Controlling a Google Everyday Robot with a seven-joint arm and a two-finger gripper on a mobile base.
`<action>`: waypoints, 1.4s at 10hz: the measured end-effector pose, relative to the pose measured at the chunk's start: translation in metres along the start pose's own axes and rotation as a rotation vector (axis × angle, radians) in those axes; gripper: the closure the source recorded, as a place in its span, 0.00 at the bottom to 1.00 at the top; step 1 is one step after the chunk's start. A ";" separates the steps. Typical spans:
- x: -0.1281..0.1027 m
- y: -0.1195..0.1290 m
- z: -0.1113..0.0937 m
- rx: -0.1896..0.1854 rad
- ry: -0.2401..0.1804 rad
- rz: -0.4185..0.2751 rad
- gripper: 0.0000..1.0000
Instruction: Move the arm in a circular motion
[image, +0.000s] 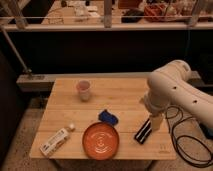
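The arm (172, 92) runs off the frame's right edge, its base unseen. Its tan tool (156, 121) at right centre overlaps the dark remote-like object (142, 132), partly covering it; labels too blurred to read.

A light wooden table (127, 95) stood on a speckled floor (22, 135). Toward the back left of its top stood a small pale pink cup (83, 90), upright and apart from everything else. An orange plate (101, 140) lay at the front edge, and a crumpled blue cloth (108, 118) lay just behind the plate's right side. To the left of the plate a white bottle (56, 141) lay on its side, cap pointing toward the plate. A black rectangular object (143, 131) lay at a slant to the right of the plate. Black cables (182, 137) looped on the floor beside the table's right edge. The gripper (156, 121) hung over the table beside the black object.
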 end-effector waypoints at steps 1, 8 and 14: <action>-0.031 -0.004 -0.004 0.012 -0.022 -0.051 0.20; -0.194 -0.059 -0.016 0.095 -0.249 -0.396 0.20; -0.226 -0.171 -0.013 0.231 -0.268 -0.578 0.20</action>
